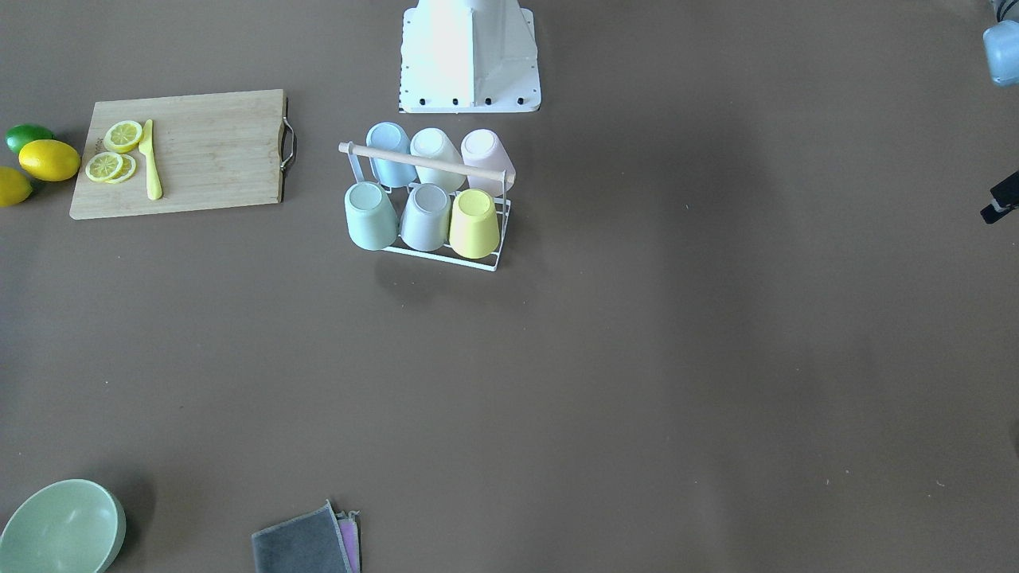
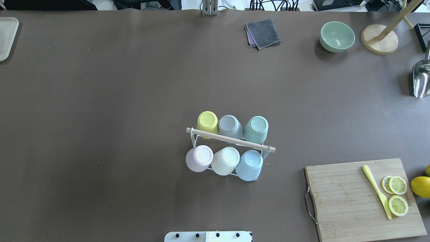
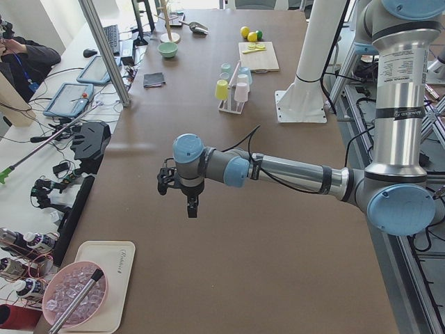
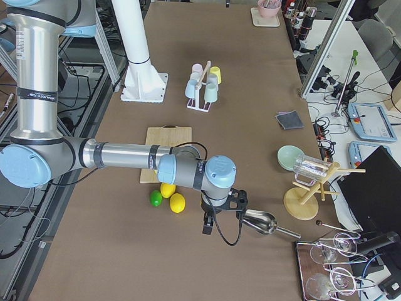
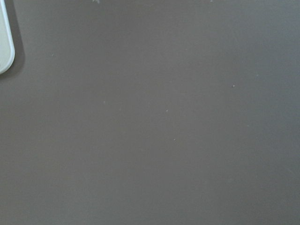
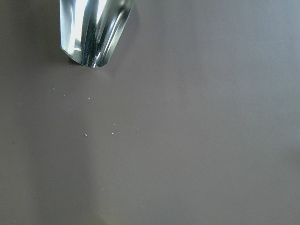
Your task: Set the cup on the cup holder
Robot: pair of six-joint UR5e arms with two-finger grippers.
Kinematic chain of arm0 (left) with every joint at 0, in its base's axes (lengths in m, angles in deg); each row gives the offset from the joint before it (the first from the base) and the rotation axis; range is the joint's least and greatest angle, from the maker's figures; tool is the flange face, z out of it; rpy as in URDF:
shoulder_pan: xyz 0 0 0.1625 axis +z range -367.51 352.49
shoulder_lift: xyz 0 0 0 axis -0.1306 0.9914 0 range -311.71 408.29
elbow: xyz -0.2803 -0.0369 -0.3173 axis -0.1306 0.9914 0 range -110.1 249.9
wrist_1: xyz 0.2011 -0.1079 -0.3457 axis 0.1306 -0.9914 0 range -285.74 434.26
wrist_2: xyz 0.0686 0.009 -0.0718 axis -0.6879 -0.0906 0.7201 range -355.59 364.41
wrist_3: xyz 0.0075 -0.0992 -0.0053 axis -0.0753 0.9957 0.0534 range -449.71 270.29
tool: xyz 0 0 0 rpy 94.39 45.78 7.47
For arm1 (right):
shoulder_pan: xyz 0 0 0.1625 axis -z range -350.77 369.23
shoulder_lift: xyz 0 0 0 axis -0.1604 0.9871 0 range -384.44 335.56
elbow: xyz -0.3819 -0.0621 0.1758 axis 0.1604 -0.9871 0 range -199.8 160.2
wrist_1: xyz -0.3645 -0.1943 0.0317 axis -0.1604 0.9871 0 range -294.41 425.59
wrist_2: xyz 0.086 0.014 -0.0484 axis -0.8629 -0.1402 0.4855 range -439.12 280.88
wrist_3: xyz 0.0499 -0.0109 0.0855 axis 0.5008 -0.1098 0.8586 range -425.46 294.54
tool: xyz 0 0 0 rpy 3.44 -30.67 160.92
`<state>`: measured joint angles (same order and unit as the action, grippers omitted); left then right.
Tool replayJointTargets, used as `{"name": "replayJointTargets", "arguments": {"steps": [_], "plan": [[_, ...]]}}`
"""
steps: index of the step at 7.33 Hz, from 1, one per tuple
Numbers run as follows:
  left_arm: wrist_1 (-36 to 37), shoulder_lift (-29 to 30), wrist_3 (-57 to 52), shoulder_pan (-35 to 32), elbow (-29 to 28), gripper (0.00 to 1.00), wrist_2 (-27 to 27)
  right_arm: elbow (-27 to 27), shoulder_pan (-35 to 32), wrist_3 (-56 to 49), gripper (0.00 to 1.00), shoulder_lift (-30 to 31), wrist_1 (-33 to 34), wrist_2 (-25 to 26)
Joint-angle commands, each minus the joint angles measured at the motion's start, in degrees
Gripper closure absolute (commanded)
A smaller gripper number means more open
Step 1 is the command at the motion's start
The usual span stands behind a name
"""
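Observation:
The cup holder (image 2: 231,139), a white wire rack with a wooden rod handle, stands at the table's middle near the robot base; it also shows in the front-facing view (image 1: 430,161). Several pastel cups sit upside down on its prongs, among them a yellow cup (image 2: 207,123), a pink cup (image 2: 199,158) and a blue cup (image 2: 249,165). My left gripper (image 3: 191,207) hangs over bare table far to the left; I cannot tell whether it is open. My right gripper (image 4: 207,224) hangs far to the right beside a metal scoop (image 4: 259,222); I cannot tell whether it is open.
A wooden cutting board (image 2: 366,200) with lemon slices and a yellow knife (image 2: 377,191) lies at the right. Whole lemons (image 1: 49,159) and a lime lie beside it. A green bowl (image 2: 337,36), a grey cloth (image 2: 263,33) and a white tray (image 2: 6,37) lie along the far edge.

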<state>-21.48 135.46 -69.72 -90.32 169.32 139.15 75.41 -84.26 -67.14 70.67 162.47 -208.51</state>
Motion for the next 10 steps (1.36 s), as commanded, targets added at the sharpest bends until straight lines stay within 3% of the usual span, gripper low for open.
{"name": "replayJointTargets", "arguments": {"steps": [1, 6, 8, 10], "plan": [[-0.06, -0.60, -0.47, -4.19, -3.60, 0.01, 1.05, 0.14, -0.47, -0.78, 0.00, -0.19, -0.12, 0.97], [2.72, -4.20, -28.83, -6.65, -2.82, 0.01, 1.05, 0.15, -0.47, -0.78, 0.00, -0.45, -0.12, 0.98], [11.15, -1.85, -32.03, -8.68, -1.24, 0.01, 0.88, 0.93, -0.47, -0.69, 0.00, -0.45, 0.06, 0.89], [11.01, -2.70, -31.77, -9.03, -0.72, 0.01, 0.18, 1.20, -0.73, -0.69, 0.00, -0.45, 0.75, 0.19]]}}
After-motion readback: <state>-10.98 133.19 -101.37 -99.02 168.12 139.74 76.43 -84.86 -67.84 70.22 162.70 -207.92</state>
